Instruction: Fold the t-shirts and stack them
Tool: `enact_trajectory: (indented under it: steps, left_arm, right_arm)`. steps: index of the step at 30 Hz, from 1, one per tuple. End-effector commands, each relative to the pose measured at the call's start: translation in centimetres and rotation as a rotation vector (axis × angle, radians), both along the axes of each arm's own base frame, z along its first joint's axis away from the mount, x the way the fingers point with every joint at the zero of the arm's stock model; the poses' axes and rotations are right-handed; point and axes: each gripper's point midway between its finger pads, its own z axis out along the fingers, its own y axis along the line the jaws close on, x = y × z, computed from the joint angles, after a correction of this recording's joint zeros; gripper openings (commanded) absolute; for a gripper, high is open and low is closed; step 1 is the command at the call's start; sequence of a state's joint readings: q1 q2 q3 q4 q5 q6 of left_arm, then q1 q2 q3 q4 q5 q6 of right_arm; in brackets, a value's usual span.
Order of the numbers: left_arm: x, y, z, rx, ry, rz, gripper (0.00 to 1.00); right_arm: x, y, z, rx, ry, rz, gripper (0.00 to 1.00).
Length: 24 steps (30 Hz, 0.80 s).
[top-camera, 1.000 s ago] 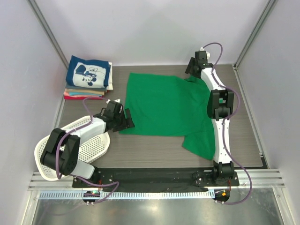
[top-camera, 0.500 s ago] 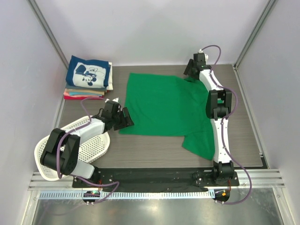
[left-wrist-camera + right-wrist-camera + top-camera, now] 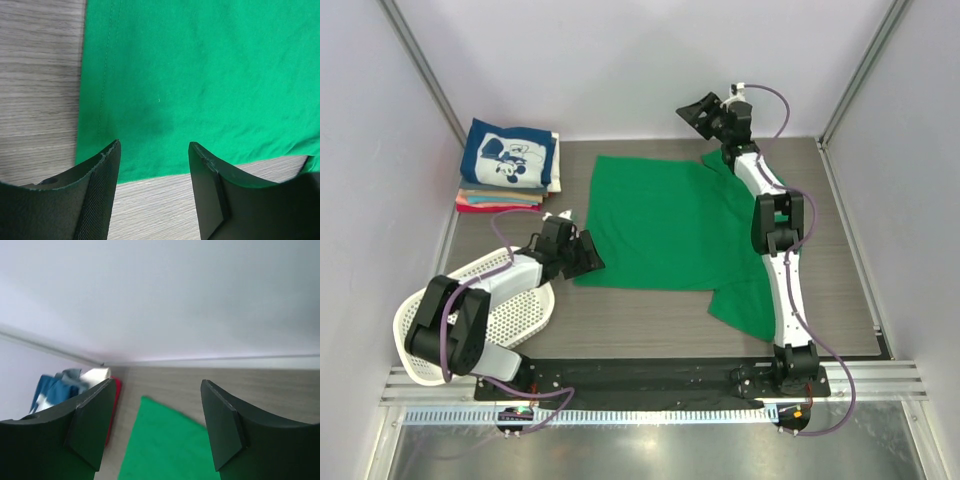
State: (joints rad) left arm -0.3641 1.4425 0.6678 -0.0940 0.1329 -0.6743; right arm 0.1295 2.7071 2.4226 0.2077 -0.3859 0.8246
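A bright green t-shirt (image 3: pixel 665 220) lies spread flat in the middle of the table, one sleeve (image 3: pixel 745 305) sticking out at the near right. My left gripper (image 3: pixel 590 255) sits low at the shirt's near left corner, jaws open, with the green hem (image 3: pixel 150 170) and bare table between its fingers. My right gripper (image 3: pixel 700 112) is raised above the shirt's far right corner, open and empty, facing left toward the back wall. Folded t-shirts (image 3: pixel 508 165) are stacked at the far left, a navy one with white print on top; the stack (image 3: pixel 60 387) also shows in the right wrist view.
A white perforated basket (image 3: pixel 505 305) lies tipped at the near left, under my left arm. Grey walls close the table at the back and both sides. Bare wood table (image 3: pixel 840 260) runs along the right of the shirt.
My right gripper has lifted off the shirt's far right corner and swung left and upward. My left gripper's jaws have narrowed slightly at the near left corner.
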Motion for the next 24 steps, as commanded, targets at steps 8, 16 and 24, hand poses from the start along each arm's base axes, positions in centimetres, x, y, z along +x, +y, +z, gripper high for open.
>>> enact_trajectory:
  steps: [8,16,24]
  left_arm:
    - [0.8,0.0,2.0,-0.035,-0.082,0.019,0.56]
    - [-1.7,3.3,3.6,0.010,-0.083,0.219,0.55]
    - [-4.3,6.1,3.0,0.125,-0.031,0.337,0.55]
  right_arm:
    - [-11.5,-8.3,16.3,-0.179,-0.152,-0.181,0.78]
    - [-26.1,-17.8,7.3,-0.450,0.338,-0.540,0.80]
    - [-37.2,-16.8,0.9,-0.364,0.464,-0.491,0.82]
